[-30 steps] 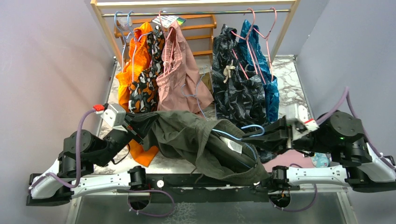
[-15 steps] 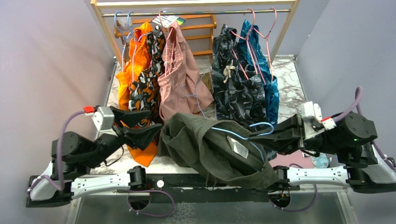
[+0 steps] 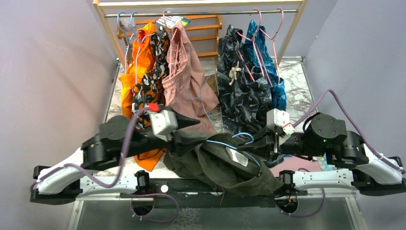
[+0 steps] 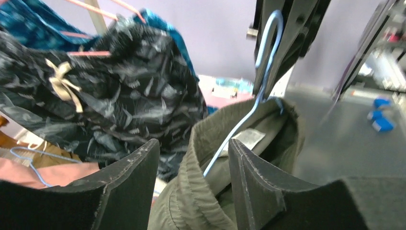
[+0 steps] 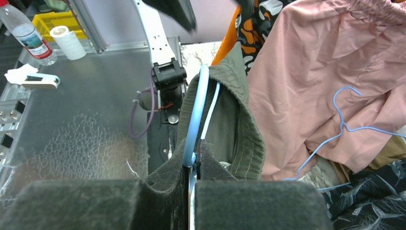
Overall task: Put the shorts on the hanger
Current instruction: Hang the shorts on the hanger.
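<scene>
Standing beside the table, I saw that the left gripper (image 3: 190,130) had just let go of the shorts (image 3: 215,166). A second earlier it had been pinched on the left end of the waistband, drawing the cloth out taut. Now its jaws stood well apart with nothing pinched in them. It had swung back in toward the middle, and from its own camera the olive waistband rose between the two fingers (image 4: 124,184), neither pad pressing it as far as I could tell. The right gripper (image 3: 261,140) was closed tight on the hanger (image 3: 245,135), pinching the blue wire just below the hook, and had kept it nearly in place. The wire ran down inside the waist opening past the white label (image 3: 238,156), so the shorts hung slack and bunched from it near the arms' bases, in front of the leaf-print shorts (image 3: 242,96) on the rack (image 3: 201,13). I judged the threading only part done. The release looked like a regrasp, with the left jaws lining up for a fresh hold to pull the waistband further over the hanger.
</scene>
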Robot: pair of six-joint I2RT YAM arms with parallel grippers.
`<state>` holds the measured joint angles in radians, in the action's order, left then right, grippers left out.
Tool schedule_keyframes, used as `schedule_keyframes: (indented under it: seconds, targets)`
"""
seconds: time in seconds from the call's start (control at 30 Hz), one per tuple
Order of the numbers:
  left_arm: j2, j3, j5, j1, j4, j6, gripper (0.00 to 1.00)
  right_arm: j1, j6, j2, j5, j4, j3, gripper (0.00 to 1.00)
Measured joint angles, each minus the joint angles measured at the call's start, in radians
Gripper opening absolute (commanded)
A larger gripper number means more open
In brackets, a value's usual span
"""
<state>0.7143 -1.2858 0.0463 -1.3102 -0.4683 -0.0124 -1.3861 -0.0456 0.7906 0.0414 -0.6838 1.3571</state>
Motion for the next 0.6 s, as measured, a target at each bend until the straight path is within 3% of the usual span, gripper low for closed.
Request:
schedule_keyframes:
  seconds: [0.2, 0.37, 0.6]
  targets:
    - [0.051, 0.059, 0.000, 0.000, -0.051, 0.016, 0.53, 0.000, 0.000, -0.026, -0.037, -0.013, 0.000, 0.01]
    - [-0.018, 0.097, 0.063, 0.000, -0.087, 0.108, 0.61, 0.000, 0.000, -0.048, -0.092, -0.013, 0.000, 0.01]
    - [-0.041, 0.114, 0.136, 0.000, -0.139, 0.215, 0.65, 0.000, -0.012, -0.031, -0.133, -0.002, 0.000, 0.01]
